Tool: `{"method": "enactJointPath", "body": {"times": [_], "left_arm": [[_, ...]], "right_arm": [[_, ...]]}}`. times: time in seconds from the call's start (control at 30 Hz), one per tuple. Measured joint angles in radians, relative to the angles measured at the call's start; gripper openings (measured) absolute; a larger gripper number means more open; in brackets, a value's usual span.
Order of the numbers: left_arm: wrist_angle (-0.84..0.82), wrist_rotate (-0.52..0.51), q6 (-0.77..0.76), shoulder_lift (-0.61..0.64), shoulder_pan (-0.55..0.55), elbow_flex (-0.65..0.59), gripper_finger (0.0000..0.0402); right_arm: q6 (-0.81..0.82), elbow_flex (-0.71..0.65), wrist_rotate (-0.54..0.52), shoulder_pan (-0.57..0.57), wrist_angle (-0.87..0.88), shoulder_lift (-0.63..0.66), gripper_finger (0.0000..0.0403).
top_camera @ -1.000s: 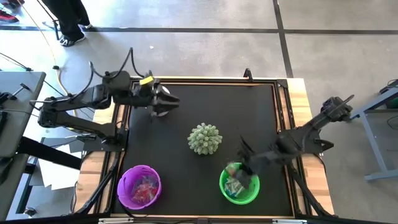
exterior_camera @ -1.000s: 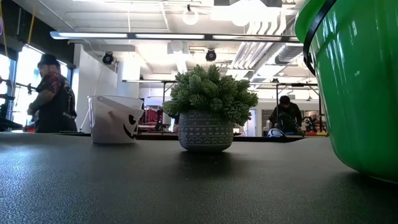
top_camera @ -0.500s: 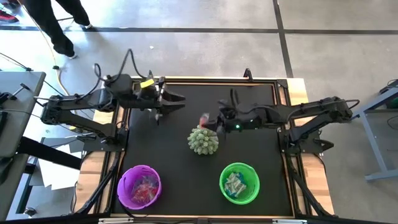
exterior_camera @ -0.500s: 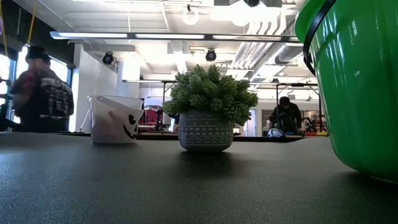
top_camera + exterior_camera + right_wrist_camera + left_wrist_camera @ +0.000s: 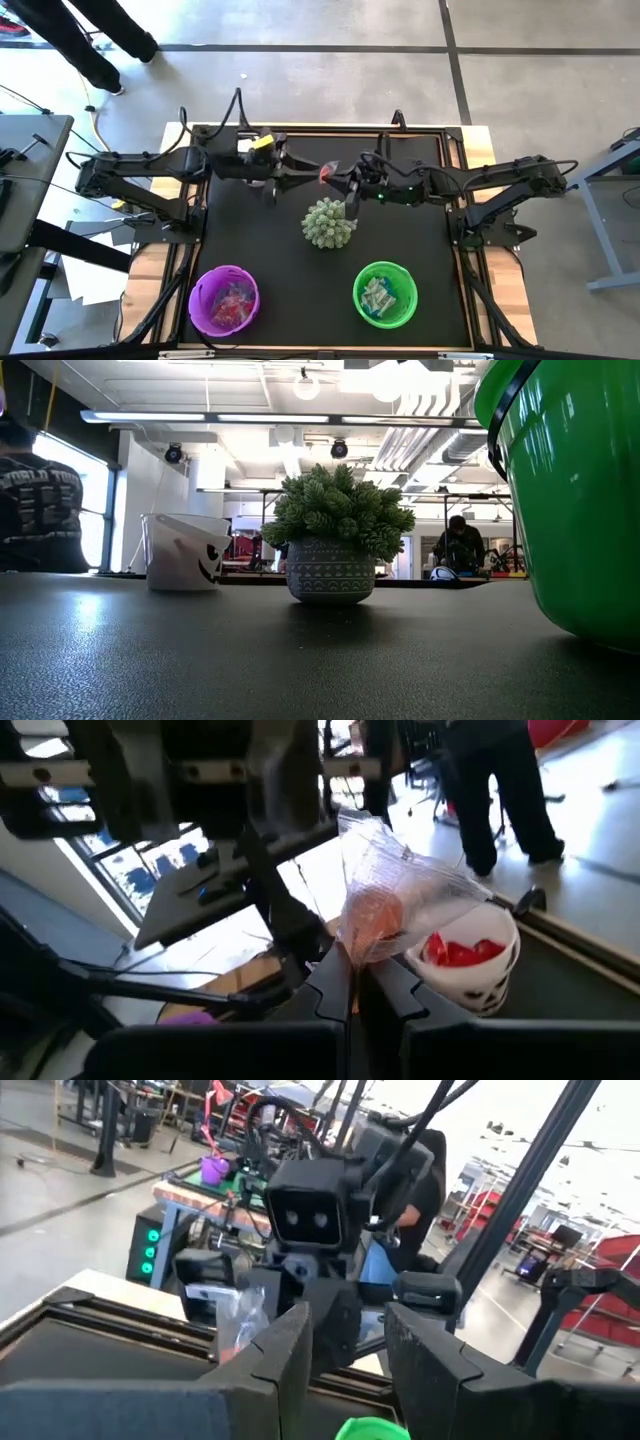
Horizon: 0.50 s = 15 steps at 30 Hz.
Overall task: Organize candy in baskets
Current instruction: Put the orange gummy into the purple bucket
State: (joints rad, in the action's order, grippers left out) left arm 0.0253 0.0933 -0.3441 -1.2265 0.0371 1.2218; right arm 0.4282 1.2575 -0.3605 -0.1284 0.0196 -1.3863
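My right gripper [image 5: 341,181] [image 5: 352,982] reaches level over the table's far middle, shut on a pinkish candy [image 5: 327,174] [image 5: 375,915] in a clear wrapper. My left gripper [image 5: 311,172] [image 5: 350,1355] faces it from the left, open, fingertips just short of the candy [image 5: 238,1325]; I cannot tell if they touch. The white basket [image 5: 490,985] [image 5: 185,552] holds red candy and is mostly hidden under my left arm in the high view. The purple basket [image 5: 224,300] and the green basket [image 5: 385,294] stand on the table near its front edge with candy inside. My right gripper pinches the candy's clear wrapper at one end [image 5: 352,952] between its two shut fingertips. The fingers come level from the table's right. The candy sticks out beyond the fingertips, lifted clear above the table.
A spiky green potted plant [image 5: 329,223] [image 5: 340,540] stands mid-table, just nearer than both grippers. The green basket's wall [image 5: 570,500] fills the low view's right side. A person [image 5: 100,40] walks on the floor beyond the far left corner.
My right gripper has left the green basket, risen and swung toward the table's far middle, tipping from downward to level, carrying the candy. My left gripper has moved toward the table's right, toward the candy, staying open. The person has walked along the far left.
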Motion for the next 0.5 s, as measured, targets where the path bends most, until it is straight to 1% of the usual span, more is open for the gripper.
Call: {"method": "enactJointPath", "body": {"times": [0.33,0.5], "left_arm": [[0.034,0.0,-0.022,-0.041,-0.001,0.0,0.0113],[0.045,-0.01,-0.022,-0.062,-0.001,0.0,0.0113]], "right_arm": [[-0.089,0.0,-0.015,0.0,-0.102,0.0,0.0003],[-0.096,0.0,-0.017,0.0,-0.105,0.0,0.0003]]}}
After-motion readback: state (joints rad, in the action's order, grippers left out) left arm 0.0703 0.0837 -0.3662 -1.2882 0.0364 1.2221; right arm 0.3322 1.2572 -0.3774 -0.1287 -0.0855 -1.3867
